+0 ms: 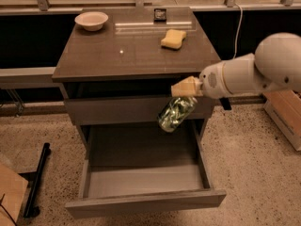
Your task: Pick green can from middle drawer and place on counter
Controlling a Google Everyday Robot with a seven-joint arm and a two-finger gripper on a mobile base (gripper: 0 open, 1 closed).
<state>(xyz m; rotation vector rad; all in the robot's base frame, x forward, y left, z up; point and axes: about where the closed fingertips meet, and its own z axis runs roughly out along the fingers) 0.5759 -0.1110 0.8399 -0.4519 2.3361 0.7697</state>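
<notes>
The green can [176,113] hangs tilted in the air in front of the upper drawer front, held at its top end by my gripper [186,90]. My gripper has pale tan fingers [184,86] shut on the can, and the white arm reaches in from the right. The middle drawer [145,197] is pulled open below, with its pale grey floor bare. The counter [136,46] is the glossy grey-brown top just above and behind the can.
A yellow sponge [173,38], a white bowl [91,20] and a small dark device [160,14] sit on the counter. A cardboard box [285,114] stands on the floor at right. A black bar [36,180] lies at the left.
</notes>
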